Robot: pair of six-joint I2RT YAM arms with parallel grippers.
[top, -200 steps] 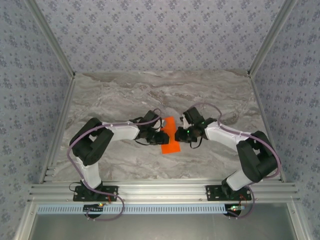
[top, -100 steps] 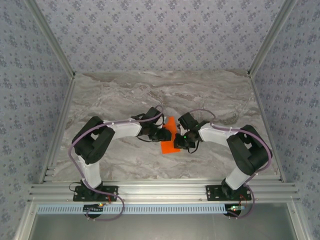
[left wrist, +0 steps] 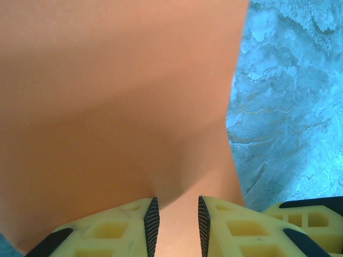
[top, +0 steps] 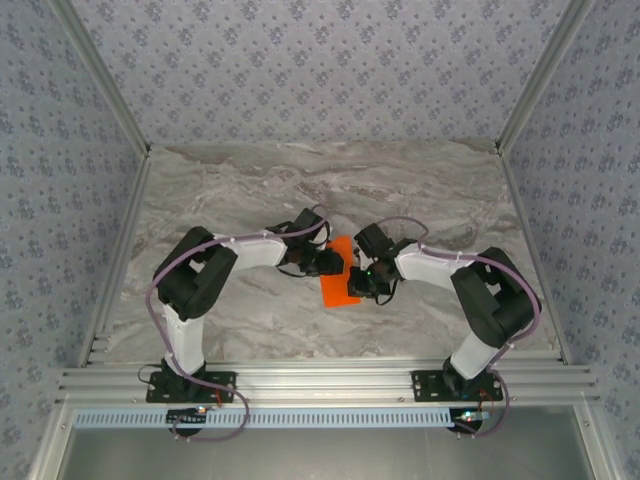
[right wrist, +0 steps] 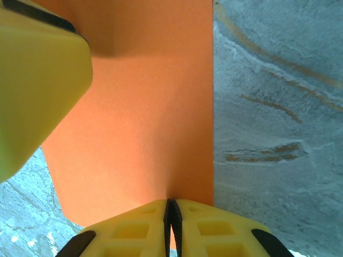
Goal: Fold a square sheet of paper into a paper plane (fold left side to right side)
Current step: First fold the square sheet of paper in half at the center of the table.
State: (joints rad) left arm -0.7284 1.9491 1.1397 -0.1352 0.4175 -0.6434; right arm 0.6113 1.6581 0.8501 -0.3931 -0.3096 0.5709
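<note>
Item: square sheet of paper [top: 338,290], bright orange, plain, lying near the middle of the grey marbled tabletop [top: 250,190], between the two arms; in the top view it shows as a narrow upright strip, its lower end clear of both claws. Left claw [top: 328,263]: at the paper's upper left edge. In the left wrist view its yellow fingers with black ribbed pads [left wrist: 152,222] stand a narrow gap apart, the orange paper running down into that gap; whether the pads press on it cannot be told. The paper bows up in front of this camera, with marbled tabletop to its right. Right claw [top: 357,280]: at the paper's right side. In the right wrist view its pads are drawn together, their tips resting on top of the paper. A yellow finger of the other claw [right wrist: 37,80] sits at upper left over the paper.
</note>
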